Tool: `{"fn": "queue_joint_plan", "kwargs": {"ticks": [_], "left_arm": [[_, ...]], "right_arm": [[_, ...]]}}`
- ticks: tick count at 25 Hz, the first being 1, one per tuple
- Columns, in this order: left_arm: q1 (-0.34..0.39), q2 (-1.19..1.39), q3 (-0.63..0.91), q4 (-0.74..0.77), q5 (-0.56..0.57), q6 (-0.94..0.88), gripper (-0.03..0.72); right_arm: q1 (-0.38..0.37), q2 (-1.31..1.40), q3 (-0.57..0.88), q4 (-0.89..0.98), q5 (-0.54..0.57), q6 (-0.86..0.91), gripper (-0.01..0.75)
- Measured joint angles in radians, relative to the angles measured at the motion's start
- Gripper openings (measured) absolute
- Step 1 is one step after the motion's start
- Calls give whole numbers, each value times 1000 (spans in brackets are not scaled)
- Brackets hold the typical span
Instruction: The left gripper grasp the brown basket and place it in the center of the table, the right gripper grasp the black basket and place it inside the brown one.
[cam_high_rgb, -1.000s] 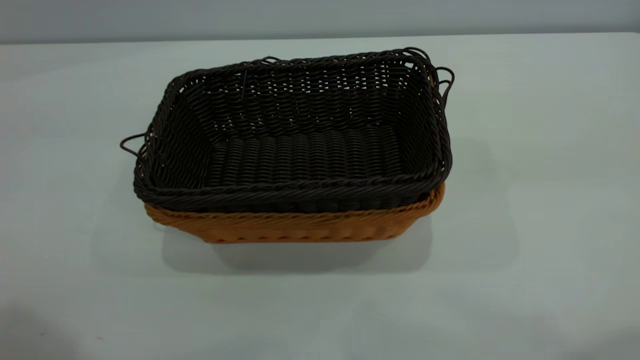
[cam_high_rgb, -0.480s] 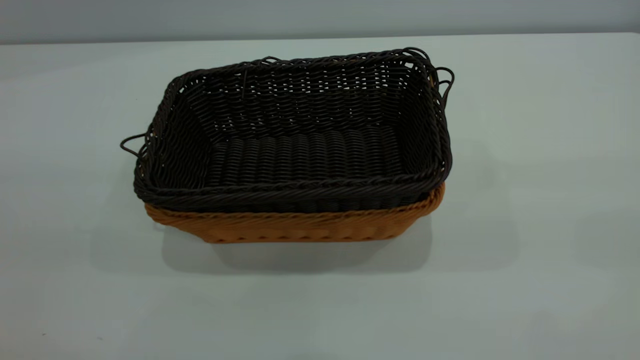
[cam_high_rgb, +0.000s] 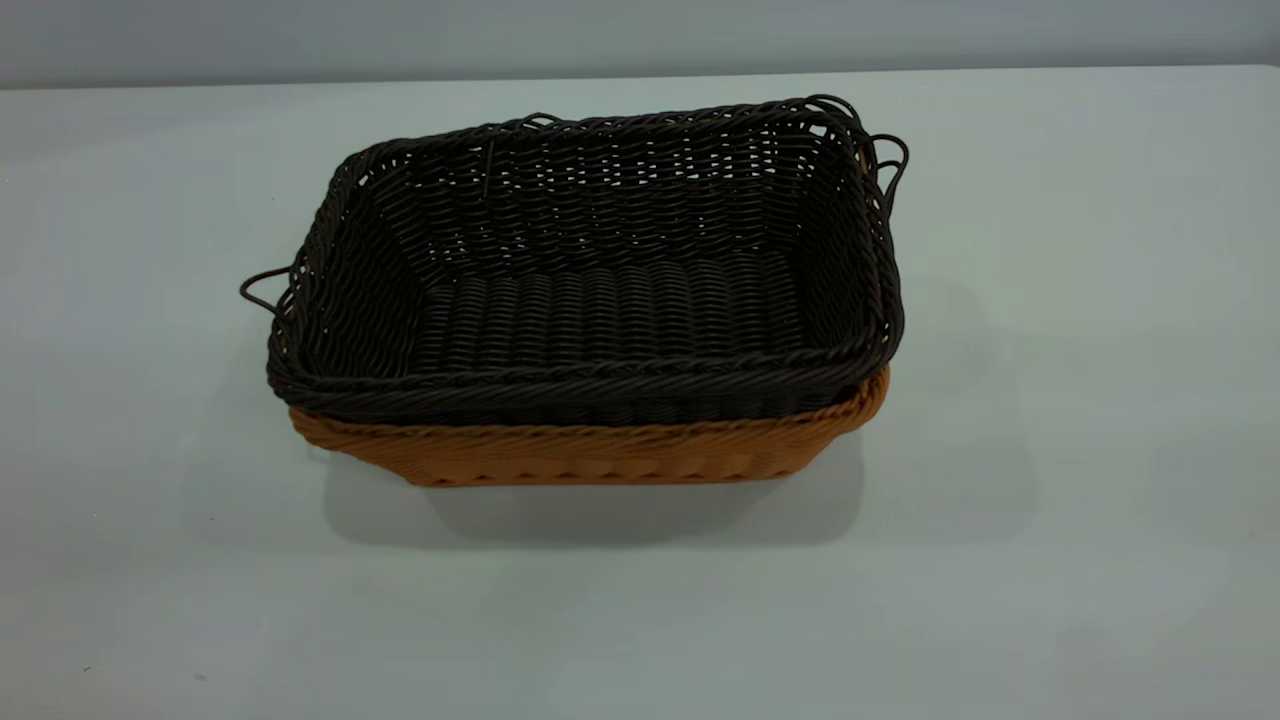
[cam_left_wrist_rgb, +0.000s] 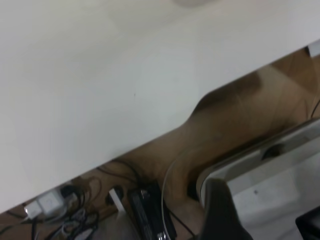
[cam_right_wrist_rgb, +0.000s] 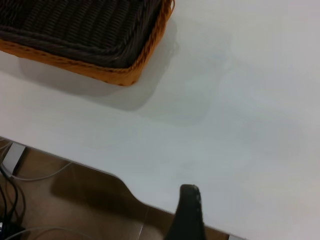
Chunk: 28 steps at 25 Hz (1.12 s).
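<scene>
The black basket (cam_high_rgb: 600, 270) sits nested inside the brown basket (cam_high_rgb: 600, 455) in the middle of the table (cam_high_rgb: 1080, 400). Only the brown basket's rim and front wall show under it. Neither gripper shows in the exterior view. The left gripper (cam_left_wrist_rgb: 265, 217) hangs past the table's edge, over the floor, open and empty, with one finger (cam_left_wrist_rgb: 220, 210) in view. The right gripper shows only one finger (cam_right_wrist_rgb: 189, 212) above the table's near edge, with nothing beside it, well away from the two baskets' corner (cam_right_wrist_rgb: 125, 65).
The left wrist view shows the table's edge (cam_left_wrist_rgb: 165, 132), with cables and a power strip (cam_left_wrist_rgb: 47, 207) on the floor below it, and a white base (cam_left_wrist_rgb: 265, 185). Bare tabletop lies all around the baskets.
A faint shadow at the table's near left corner has faded. The baskets have not moved.
</scene>
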Motion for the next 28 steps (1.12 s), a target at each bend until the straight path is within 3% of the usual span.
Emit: {"fn": "queue_joint_plan", "kwargs": {"ticks": [8,10,14,17,24,28], "left_arm": [[0,-111,0,0,2,0,447],[12,-140,0,-1,2,0,447],[125,-176,0,-2,3,0,447],[242,-204,0,-2,4,0,447],[428,-342,0,-2,9,0,447],[450,-448,0,-1,11,0,447]], "right_arm": [[-4,-14,0,0,0,0,575],[-53,-36,0,1,0,0,575],[-218,-125,0,1,0,0,575],[-295,-223,0,1,5,0,575],[-322,-241,-1,0,17,0,575],[-322,-241,-1,0,17,0,575]]}}
